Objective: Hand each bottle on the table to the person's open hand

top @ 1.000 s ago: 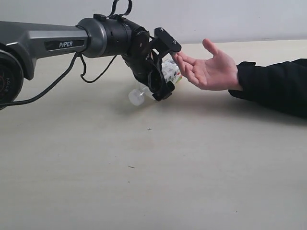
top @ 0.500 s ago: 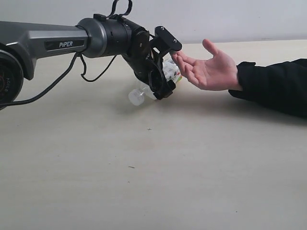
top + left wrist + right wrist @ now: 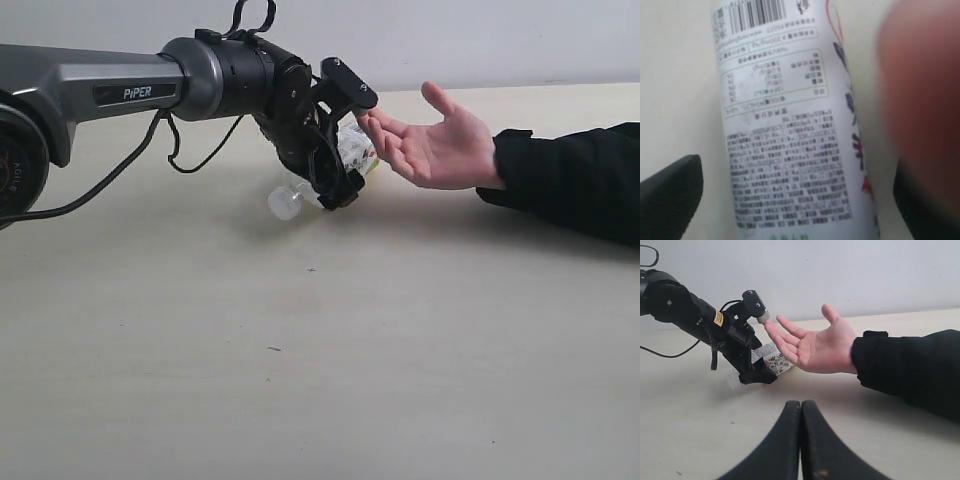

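Note:
A small bottle [image 3: 352, 150] with a white cap and a colourful label lies on the table [image 3: 320, 350], cap toward the near left. My left gripper [image 3: 350, 147] is open, one finger above the bottle and one below. In the left wrist view the printed label [image 3: 790, 145] fills the space between the black fingers [image 3: 670, 197], with a gap on each side. The person's open hand [image 3: 435, 145] is palm up just right of the gripper, its fingertips almost at the upper finger. My right gripper [image 3: 801, 405] is shut and empty, well back from the hand [image 3: 815, 347].
The person's black sleeve [image 3: 570, 180] stretches along the table at the right. My left arm [image 3: 120, 90] and its cable reach in from the left. A pale wall runs behind the table's far edge.

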Robot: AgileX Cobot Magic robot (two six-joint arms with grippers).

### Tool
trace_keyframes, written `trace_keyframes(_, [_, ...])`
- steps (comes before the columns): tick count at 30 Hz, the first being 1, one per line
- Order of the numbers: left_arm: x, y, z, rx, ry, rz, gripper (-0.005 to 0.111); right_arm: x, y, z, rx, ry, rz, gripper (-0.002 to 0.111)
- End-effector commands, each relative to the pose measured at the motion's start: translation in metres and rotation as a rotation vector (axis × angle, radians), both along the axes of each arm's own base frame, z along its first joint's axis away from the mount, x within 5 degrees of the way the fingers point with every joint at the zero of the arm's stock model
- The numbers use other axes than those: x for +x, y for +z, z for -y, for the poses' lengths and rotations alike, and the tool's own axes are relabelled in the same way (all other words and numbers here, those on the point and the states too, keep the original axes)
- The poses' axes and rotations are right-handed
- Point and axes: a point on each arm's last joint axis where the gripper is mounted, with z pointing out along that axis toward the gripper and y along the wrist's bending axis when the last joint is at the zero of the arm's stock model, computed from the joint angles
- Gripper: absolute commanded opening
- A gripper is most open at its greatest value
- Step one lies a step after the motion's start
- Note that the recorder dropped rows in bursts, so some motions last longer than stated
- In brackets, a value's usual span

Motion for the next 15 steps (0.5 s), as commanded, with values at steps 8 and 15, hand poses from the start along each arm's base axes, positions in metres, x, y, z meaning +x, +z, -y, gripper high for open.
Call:
trace_keyframes(8, [0.0022, 0.0058, 0.0014, -0.027, 0.011, 0.028, 0.098, 0.0, 0.0002, 0.001, -0.005, -0.01, 0.014, 0.0])
trace_keyframes(15, [0.0024, 0.0059, 0.0015, -0.027, 0.008, 0.031, 0.098, 0.0, 0.0002, 0.001, -0.005, -0.01, 0.014, 0.0])
